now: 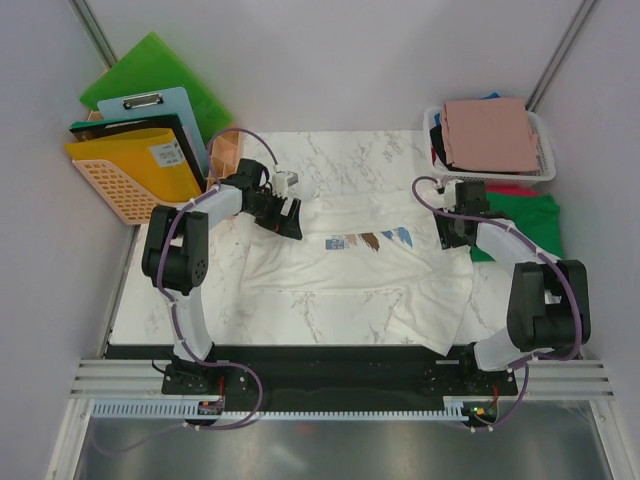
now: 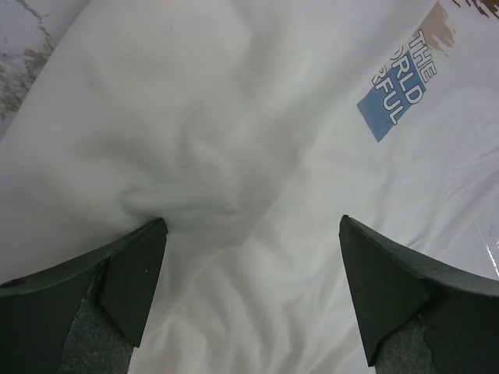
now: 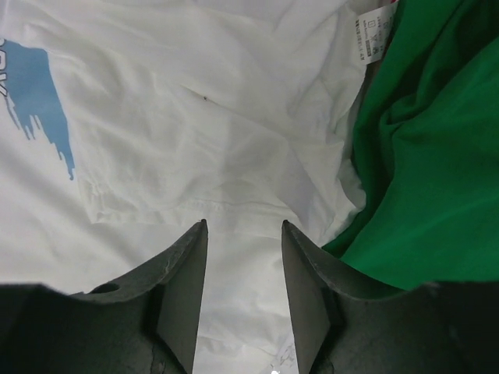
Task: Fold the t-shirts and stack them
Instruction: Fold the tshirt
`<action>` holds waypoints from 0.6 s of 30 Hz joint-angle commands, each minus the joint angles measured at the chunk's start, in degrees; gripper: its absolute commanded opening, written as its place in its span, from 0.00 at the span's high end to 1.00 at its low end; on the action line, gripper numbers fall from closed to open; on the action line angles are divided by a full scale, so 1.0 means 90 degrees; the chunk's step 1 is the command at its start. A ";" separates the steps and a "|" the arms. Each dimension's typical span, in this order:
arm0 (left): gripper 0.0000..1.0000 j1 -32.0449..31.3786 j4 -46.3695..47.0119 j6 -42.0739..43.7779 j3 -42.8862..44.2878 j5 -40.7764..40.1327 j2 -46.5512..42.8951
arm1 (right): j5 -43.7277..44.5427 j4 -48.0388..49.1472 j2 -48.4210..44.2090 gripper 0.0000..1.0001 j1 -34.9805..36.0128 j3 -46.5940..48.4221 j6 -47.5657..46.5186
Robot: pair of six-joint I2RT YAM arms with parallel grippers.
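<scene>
Dark fingers (image 2: 132, 273) of my left claw (image 2: 251, 222) stand wide apart with nothing between them, close over a puckered fold of the cream-white t-shirt (image 2: 234, 117), whose blue print (image 2: 394, 105) shows farther off. My right claw (image 3: 244, 224) is only partly open and also holds nothing. It hovers over the same garment's edge, where the green t-shirt (image 3: 421, 156) lies touching it. From above, the cream-white t-shirt spreads across the bench (image 1: 330, 320) between both claws.
</scene>
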 commanded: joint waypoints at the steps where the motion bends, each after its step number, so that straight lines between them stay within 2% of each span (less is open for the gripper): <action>1: 0.00 -0.0019 -0.0091 -0.0118 -0.0119 -0.0074 -0.0059 | 0.0190 0.0342 0.0291 0.50 -0.0017 0.0261 -0.0030; 5: 0.00 -0.0009 -0.0111 -0.0108 -0.0129 -0.0065 -0.0078 | 0.0424 0.0420 0.0739 0.51 -0.0017 0.0525 -0.0117; 10: 0.00 -0.0019 -0.0130 -0.0059 -0.0139 -0.0074 -0.0069 | 0.0581 0.0616 0.0741 0.55 -0.0046 0.0603 -0.0157; 17: 0.00 -0.0019 -0.0150 -0.0059 -0.0100 -0.0045 0.0000 | 0.0416 0.0616 0.0994 0.77 -0.0046 0.0877 -0.0010; 18: 0.00 -0.0019 -0.0160 -0.0040 -0.0109 -0.0074 -0.0010 | 0.0357 0.0606 0.1014 0.93 -0.0046 0.0887 0.0000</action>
